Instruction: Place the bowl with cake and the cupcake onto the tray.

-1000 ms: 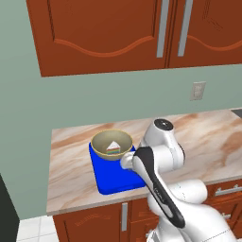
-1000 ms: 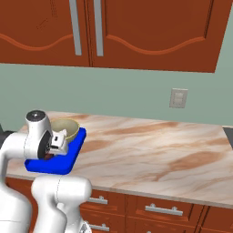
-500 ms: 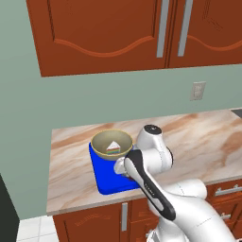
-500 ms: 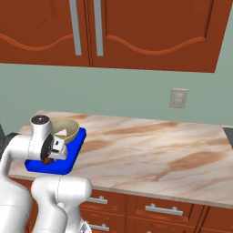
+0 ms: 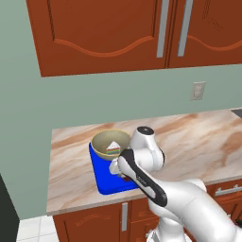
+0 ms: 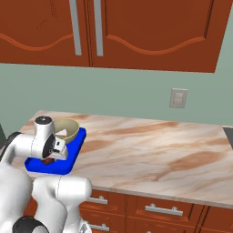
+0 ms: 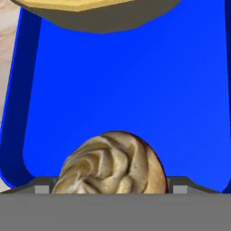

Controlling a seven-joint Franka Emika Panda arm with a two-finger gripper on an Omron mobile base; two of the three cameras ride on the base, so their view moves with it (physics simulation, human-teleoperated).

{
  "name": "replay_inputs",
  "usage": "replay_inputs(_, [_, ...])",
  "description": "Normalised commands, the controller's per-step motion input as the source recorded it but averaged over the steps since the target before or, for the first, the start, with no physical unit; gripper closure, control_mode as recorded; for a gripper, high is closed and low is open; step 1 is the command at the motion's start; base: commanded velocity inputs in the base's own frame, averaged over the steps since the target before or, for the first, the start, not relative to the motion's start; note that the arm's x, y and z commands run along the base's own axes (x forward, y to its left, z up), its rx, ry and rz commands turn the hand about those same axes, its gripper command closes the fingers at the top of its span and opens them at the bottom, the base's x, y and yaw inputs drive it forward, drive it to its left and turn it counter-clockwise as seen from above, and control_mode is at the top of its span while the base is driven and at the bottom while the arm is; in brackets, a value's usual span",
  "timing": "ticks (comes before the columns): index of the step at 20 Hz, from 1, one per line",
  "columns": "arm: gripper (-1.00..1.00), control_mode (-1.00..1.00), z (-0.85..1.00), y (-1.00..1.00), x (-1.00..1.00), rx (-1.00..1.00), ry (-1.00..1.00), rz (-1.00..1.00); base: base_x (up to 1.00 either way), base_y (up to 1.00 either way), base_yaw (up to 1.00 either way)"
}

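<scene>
Swirled tan-brown cupcake (image 7: 113, 164) on bright blue flat tray (image 7: 131, 90) at desk's left end; tool (image 6: 51, 154) closed, low over it, pinching the cupcake.

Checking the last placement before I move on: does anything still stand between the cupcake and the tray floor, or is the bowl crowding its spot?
Nothing visible does. In the hand view the cupcake sits over the tray near one short end, with bare blue between it and the bowl at the far end. The claw is closed on the cupcake.

A beige-and-brown marbled stone tabletop (image 6: 150, 150) spreads beneath and beside the pincer (image 6: 53, 152). Behind it stands a sage-green wall (image 5: 118, 99) with a white outlet plate (image 6: 178, 98); above hang reddish-brown wooden cabinets (image 6: 113, 32).
</scene>
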Motion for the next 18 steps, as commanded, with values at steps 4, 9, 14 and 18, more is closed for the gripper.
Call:
replay_inputs(4, [1.0,-1.0,-0.25,0.08,0.19,0.04,0.09,0.0,0.0,0.0,0.0])
replay_inputs(9, [1.0,-1.0,-0.24,0.03,0.07,0.01,0.04,0.0,0.0,0.0,0.0])
replay_inputs(14, [1.0,-1.0,-0.19,0.02,0.03,0.0,0.0,0.0,0.0,0.0,0.0])
replay_inputs(18, [1.0,-1.0,-0.16,0.05,0.01,0.0,0.0,0.0,0.0,0.0,0.0])
